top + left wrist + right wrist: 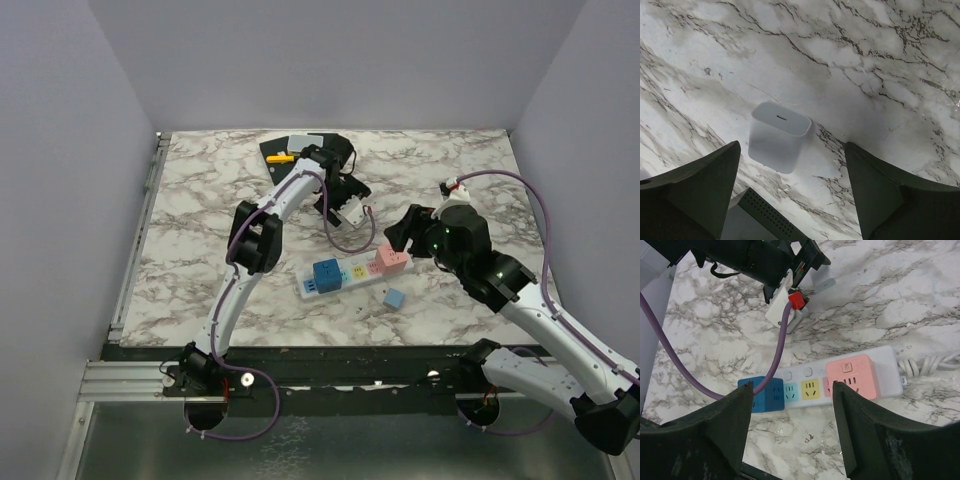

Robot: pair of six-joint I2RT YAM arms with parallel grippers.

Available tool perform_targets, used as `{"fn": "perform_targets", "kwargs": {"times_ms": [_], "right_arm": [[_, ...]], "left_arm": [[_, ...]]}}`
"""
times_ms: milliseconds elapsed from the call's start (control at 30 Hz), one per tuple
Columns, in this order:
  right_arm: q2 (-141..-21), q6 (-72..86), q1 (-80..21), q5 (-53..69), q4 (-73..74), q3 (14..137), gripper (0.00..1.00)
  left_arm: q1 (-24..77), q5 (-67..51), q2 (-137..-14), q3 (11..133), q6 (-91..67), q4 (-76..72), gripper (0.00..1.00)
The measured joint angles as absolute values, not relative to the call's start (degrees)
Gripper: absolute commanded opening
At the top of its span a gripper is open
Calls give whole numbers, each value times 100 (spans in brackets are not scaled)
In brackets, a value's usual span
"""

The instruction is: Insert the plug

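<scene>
A white cube plug (777, 137) lies on the marble table with its slot face to the side. My left gripper (790, 150) is open and hangs over it, one finger on either side, not touching; in the top view the left gripper (347, 203) is behind the strip. The white power strip (350, 272) lies at the table's middle, with a blue cube adapter (325, 275) and a pink cube adapter (390, 260) on it. My right gripper (405, 232) is open and empty above the strip's pink end (850, 377). Teal and yellow sockets (810, 388) show free.
A small light-blue cube (395, 297) lies in front of the strip. A black mat (290, 150) with a yellow piece and a grey card sits at the back. The left arm's purple cable (780, 350) loops over the strip. The strip's white cord (930, 362) runs right.
</scene>
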State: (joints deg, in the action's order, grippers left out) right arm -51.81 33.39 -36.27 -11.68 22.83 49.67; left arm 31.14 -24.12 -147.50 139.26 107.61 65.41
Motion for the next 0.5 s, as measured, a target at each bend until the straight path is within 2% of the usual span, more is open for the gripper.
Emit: {"fn": "perform_targets", "kwargs": {"times_ms": [167,367,500], "right_arm": [[-5183,3341,-3627,-1166,2324,5026,68],[-5181,3345,-3627,-1168,2359,5041,68],[-5175,3356,-3625,-1168,2373,5043,67]], "left_arm": [[3120,-2163,-14864,14129,11104,6744,76],[3127,-1813,-14951,14212,11524,6904,49],[3127,-1678,-14958,14193,11616,7050,48]]}}
